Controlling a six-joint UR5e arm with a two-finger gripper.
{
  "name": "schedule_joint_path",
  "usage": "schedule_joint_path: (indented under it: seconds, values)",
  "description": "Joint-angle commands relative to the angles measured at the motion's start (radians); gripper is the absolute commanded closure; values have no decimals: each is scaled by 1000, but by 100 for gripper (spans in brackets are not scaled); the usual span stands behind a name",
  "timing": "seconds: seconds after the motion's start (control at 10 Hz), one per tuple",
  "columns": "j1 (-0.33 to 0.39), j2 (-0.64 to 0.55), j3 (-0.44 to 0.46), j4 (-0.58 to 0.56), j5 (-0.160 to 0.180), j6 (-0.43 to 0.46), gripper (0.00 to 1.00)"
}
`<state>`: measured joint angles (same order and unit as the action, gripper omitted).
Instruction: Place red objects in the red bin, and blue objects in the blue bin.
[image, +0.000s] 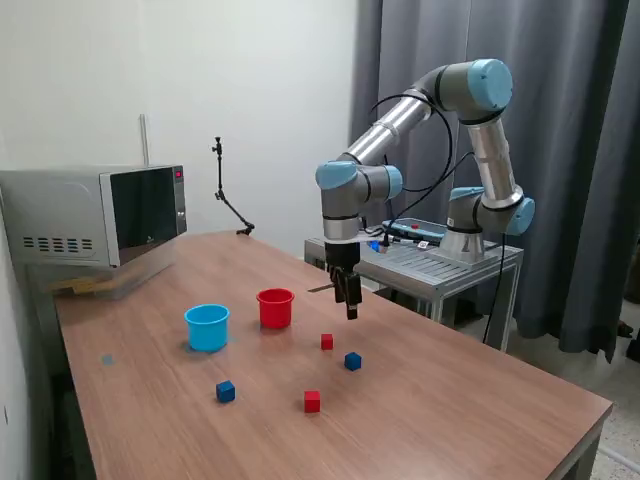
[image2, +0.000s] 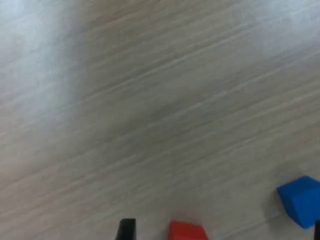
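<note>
My gripper (image: 350, 305) hangs above the table, just behind a red cube (image: 327, 342) and a dark blue cube (image: 352, 361). It holds nothing. In the wrist view its dark fingertips (image2: 126, 230) stand apart at the frame's edge. The same red cube (image2: 186, 231) and blue cube (image2: 301, 200) lie on the wood there. A second red cube (image: 312, 401) and a second blue cube (image: 225, 391) lie nearer the table's front. The red bin (image: 275, 307) and the light blue bin (image: 207, 327) stand upright side by side, towards the exterior view's left of the gripper.
A microwave (image: 95, 215) sits at the table's back corner on the exterior view's left. A thin black stand (image: 228, 195) rises at the far edge. Behind the gripper, the arm's base is on a metal cart (image: 440, 262).
</note>
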<state>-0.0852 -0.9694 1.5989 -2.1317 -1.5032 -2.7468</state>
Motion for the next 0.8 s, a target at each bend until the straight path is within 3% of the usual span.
schedule_joint_path:
  seconds: [0.0,0.5,0.7]
  values:
    - [4,-6,36,-51,0,21,0]
    - [-8,50,38,-138,-3,19,0]
    - [-11,58,58,-187,-69,21,0]
